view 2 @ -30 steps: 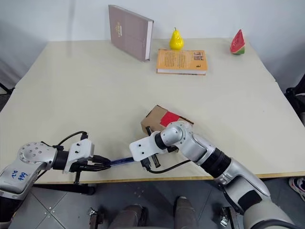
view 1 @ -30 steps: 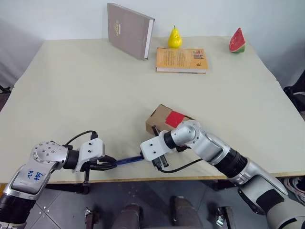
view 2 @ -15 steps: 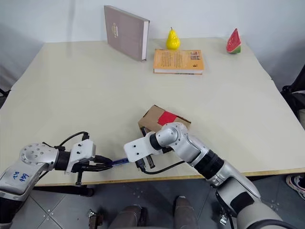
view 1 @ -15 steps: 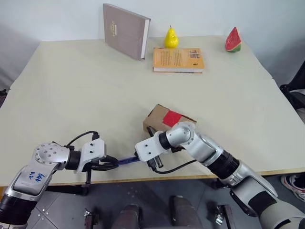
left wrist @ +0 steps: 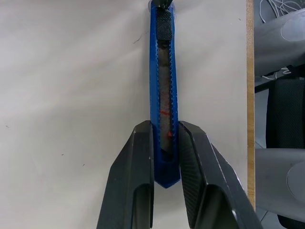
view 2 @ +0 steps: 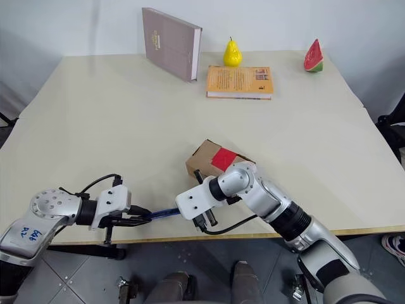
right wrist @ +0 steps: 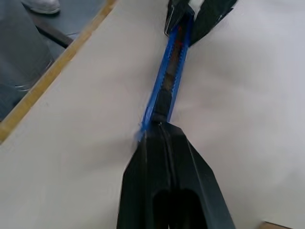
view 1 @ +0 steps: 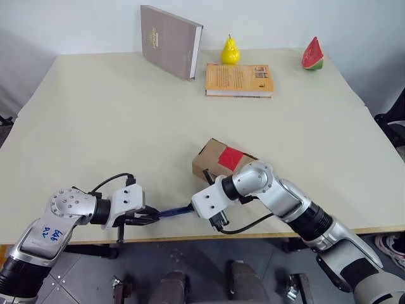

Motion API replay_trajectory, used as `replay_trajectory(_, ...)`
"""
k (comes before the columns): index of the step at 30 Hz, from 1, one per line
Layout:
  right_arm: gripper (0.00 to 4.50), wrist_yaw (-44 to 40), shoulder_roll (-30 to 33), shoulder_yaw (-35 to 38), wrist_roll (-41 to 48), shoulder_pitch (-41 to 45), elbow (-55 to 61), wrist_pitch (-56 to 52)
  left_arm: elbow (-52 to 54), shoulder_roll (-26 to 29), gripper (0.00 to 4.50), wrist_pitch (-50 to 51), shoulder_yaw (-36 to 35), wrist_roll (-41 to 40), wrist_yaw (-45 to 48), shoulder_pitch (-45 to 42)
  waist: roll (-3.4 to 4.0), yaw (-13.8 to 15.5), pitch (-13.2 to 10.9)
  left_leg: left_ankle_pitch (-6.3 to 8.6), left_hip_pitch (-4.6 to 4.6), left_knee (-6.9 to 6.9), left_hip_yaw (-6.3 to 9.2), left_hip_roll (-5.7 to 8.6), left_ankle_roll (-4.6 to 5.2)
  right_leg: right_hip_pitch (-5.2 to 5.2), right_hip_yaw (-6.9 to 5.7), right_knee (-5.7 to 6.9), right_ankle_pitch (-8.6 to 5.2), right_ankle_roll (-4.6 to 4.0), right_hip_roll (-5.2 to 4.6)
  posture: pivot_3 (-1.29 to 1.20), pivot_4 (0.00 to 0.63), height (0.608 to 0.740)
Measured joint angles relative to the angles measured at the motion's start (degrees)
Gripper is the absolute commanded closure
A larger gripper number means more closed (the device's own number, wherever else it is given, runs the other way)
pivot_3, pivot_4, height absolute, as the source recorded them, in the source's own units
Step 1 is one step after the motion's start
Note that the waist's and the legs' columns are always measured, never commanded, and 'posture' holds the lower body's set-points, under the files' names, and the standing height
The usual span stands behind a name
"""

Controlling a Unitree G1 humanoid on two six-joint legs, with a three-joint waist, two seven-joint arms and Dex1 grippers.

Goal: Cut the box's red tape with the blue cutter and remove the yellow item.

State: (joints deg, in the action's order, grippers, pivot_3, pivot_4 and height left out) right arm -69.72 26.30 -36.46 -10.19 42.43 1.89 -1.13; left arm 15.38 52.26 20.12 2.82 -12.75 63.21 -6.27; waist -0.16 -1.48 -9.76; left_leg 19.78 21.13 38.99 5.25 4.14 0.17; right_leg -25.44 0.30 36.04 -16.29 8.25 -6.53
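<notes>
Blue cutter (left wrist: 163,90) spans both grippers, blade not yet out.
Left gripper (left wrist: 165,143) clamps its nose; right gripper (right wrist: 159,131) pinches the slider end (box (view 1: 212,156), red tape (view 1: 231,158) uncut); extending the blade looks next.

The two head cameras are looking forward and down over the whole tabletop (view 1: 95,107) from above its near edge. Both wrist cameras are looking closely along their jaws, sharing the cutter (left wrist: 163,95).
</notes>
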Motion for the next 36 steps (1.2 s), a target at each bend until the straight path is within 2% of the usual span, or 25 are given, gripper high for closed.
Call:
replay_trajectory(6, 4.48, -0.51, -1.11, -0.05, -0.18, -0.02, -0.72, 1.25, 0.07, 0.00, 4.07, 0.42, -0.02, 0.00, -0.02, -0.01, 0.02, -0.02, 0.01, 0.00, -0.02, 0.00, 0.00, 0.00, 0.00, 0.01, 0.00, 0.01, 0.00, 0.00, 0.00, 0.00, 0.150, 0.740)
replay_trajectory(12, 4.48, 1.82, -7.50, -1.33, -1.62, 1.12, -7.26, 3.72, 0.02, 0.00, 4.07, 0.71, -0.03, -0.02, -0.02, -0.08, 0.06, -0.09, 0.04, 0.00, -0.05, 0.00, 0.00, 0.00, 0.00, 0.02, 0.01, 0.04, 0.00, 0.00, 0.01, 0.00, 0.150, 0.740)
replay_trajectory(17, 4.48, 2.36, -10.31, -1.48, -1.58, 1.83, -10.22, 4.66, -0.02, 0.00, 4.07, 0.89, -0.03, -0.03, -0.12, -0.21, 0.07, -0.09, 0.04, -0.01, -0.05, 0.01, 0.00, 0.00, -0.01, 0.02, 0.01, 0.05, 0.00, 0.00, 0.01, 0.00, 0.150, 0.740)
replay_trajectory(21, 4.48, 1.53, -10.71, 0.16, 1.20, 1.54, -9.38, -0.37, -0.09, -0.07, 4.07, 0.54, -0.17, -0.15, -0.60, -0.18, 0.07, -0.05, 0.03, -0.01, 0.00, 0.02, 0.02, 0.00, -0.01, 0.01, 0.00, 0.04, 0.00, 0.00, 0.01, 0.00, 0.150, 0.740)
replay_trajectory(23, 4.13, 1.21, -10.56, 2.69, 3.92, 1.43, -7.18, -5.01, -0.40, -0.28, 4.07, -0.19, -0.57, -0.21, -1.06, -0.10, 0.08, -0.06, 0.02, -0.01, 0.01, 0.02, 0.04, -0.01, -0.01, 0.00, 0.00, 0.04, 0.00, 0.00, 0.01, 0.00, 0.150, 0.740)
replay_trajectory(24, 3.95, 1.25, -10.38, 5.57, 7.09, 1.19, -4.13, -10.88, -1.29, -1.44, 4.07, -1.58, -1.91, -0.34, -2.13, 0.16, 0.14, -0.03, -0.02, -0.01, 0.07, 0.02, 0.06, -0.01, -0.01, -0.03, 0.00, 0.02, 0.00, 0.00, 0.01, 0.00, 0.150, 0.740)
replay_trajectory(26, 3.31, 2.16, -9.66, 12.33, 12.65, 1.64, 1.77, -22.41, -3.81, -3.75, 4.07, -4.35, -4.91, -0.76, -4.21, 0.25, 0.16, 0.08, -0.04, 0.00, 0.12, 0.04, 0.20, -0.03, -0.02, -0.04, -0.10, 0.02, 0.00, 0.00, 0.01, 0.00, 0.150, 0.740)
replay_trajectory(29, 2.31, 3.55, -5.32, 21.99, 20.16, 4.87, 8.29, -38.63, -5.45, -5.65, 4.07, -8.07, -10.73, -2.57, -6.28, 0.25, 0.15, 0.14, -0.04, 0.01, 0.19, 0.01, 0.27, -0.02, -0.03, -0.04, -0.16, -0.08, 0.00, 0.00, -0.03, 0.00, 0.150, 0.740)
replay_trajectory(31, 1.66, 4.94, -4.35, 25.61, 23.29, 7.02, 9.63, -44.98, -5.64, -6.55, 4.07, -9.81, -13.30, -3.89, -6.65, -0.17, 0.16, 0.02, -0.05, 0.01, 0.19, -0.04, 0.27, -0.01, -0.03, -0.05, -0.15, -0.09, 0.00, 0.00, -0.06, 0.00, 0.150, 0.740)
replay_trajectory(33, 0.96, 6.77, -3.64, 29.11, 26.25, 9.85, 9.69, -51.84, -6.93, -9.77, 4.07, -13.09, -15.63, -6.59, -6.58, -2.01, 0.20, -0.01, -0.07, 0.01, 0.19, -0.05, 0.25, 0.00, -0.03, -0.05, -0.16, -0.10, 0.00, 0.00, -0.09, 0.00, 0.150, 0.740)
replay_trajectory(36, 0.03, 9.69, -2.53, 33.16, 30.25, 15.02, 7.95, -60.71, -8.96, -12.28, 4.07, -19.66, -16.11, -7.49, -6.13, -4.68, 0.20, -0.06, -0.07, 0.01, 0.19, -0.05, 0.24, -0.02, -0.04, -0.06, -0.18, -0.10, 0.00, 0.00, -0.10, 0.00, 0.150, 0.740)
